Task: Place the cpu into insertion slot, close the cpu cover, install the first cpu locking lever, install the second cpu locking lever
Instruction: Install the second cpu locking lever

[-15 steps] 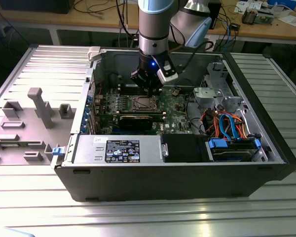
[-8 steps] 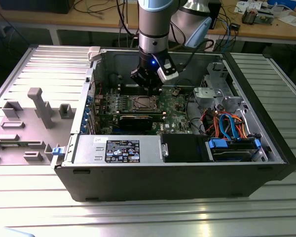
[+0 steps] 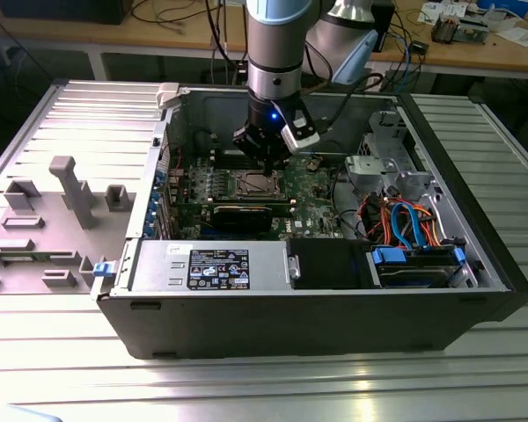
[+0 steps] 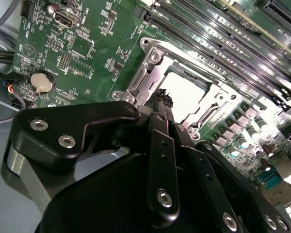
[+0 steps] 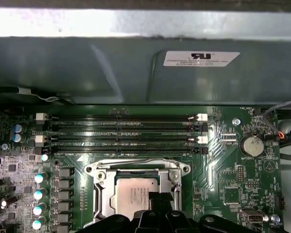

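The gripper hangs just above the insertion slot, its black body hiding the socket's near edge, fingertips pressed together and holding nothing, while the cpu lies flat in the slot, beside the long black memory slots

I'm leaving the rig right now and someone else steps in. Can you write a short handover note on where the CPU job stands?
Hand: low over the socket, fingers together, holding nothing that shows.
CPU: seated in the socket on the green board, inside the open PC case.
Cover: appears to lie down around the CPU.
Done: CPU placed; cover looks closed.
Left: both locking levers; their state is not clear from these views.
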Tool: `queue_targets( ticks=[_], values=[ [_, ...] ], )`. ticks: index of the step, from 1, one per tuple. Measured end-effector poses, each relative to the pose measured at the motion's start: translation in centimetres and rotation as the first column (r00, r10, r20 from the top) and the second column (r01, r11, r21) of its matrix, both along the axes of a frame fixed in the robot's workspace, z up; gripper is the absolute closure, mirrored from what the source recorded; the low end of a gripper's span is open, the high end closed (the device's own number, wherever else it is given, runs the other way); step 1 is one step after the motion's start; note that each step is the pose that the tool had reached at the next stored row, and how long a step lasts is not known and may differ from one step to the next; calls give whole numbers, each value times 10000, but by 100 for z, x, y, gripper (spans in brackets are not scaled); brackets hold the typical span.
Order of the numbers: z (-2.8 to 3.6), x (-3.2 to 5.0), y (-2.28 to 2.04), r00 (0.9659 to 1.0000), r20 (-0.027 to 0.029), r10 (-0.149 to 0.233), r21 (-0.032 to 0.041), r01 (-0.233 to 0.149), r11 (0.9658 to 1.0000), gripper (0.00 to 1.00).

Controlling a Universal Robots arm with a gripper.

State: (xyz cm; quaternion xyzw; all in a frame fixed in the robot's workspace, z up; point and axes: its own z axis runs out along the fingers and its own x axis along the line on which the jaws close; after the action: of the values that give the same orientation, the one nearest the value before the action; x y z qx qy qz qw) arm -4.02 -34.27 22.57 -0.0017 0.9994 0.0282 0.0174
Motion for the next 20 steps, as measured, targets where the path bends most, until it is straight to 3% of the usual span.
queue_targets(
  ticks=[5,14,20],
  values=[
    [0,0,-38,10000,0,0,1,0,10000,89],
    [0,0,-49,10000,-1,1,0,-1,10000,89],
    [0,0,-83,10000,0,-1,0,1,10000,89]
  ],
)
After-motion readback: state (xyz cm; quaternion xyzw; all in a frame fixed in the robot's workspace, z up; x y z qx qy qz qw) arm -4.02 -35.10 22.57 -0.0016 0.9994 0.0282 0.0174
